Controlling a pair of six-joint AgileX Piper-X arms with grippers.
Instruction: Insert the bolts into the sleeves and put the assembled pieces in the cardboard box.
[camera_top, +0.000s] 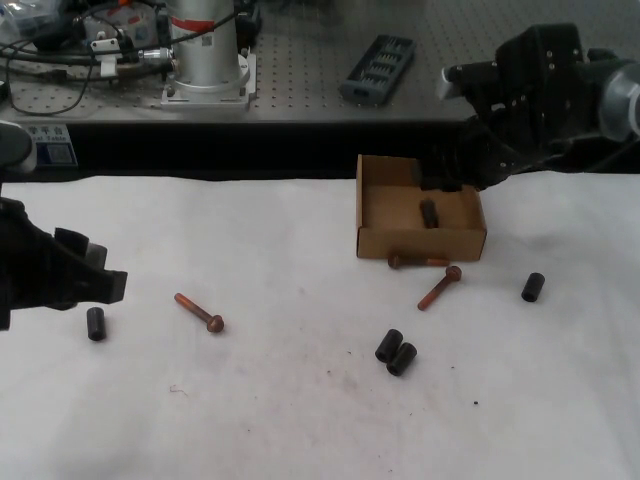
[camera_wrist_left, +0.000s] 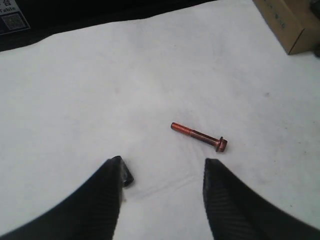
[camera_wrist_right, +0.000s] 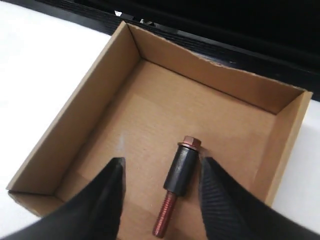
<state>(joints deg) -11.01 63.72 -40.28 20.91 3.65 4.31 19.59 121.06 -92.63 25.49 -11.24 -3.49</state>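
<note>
Black right end effector (camera_wrist_right: 162, 161), spread, over box (camera_wrist_right: 220, 75)

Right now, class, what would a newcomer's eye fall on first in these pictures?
The cardboard box holds one assembled piece, a bolt through a black sleeve, under the open right tool. On the white cloth lie loose copper bolts and black sleeves, one bolt ahead of the open left tool.

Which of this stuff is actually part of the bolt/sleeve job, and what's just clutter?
Job:
box
assembled piece, lying in the box
loose bolts
loose sleeves

Clutter, on the bench behind:
metal post
rack
cables
</note>
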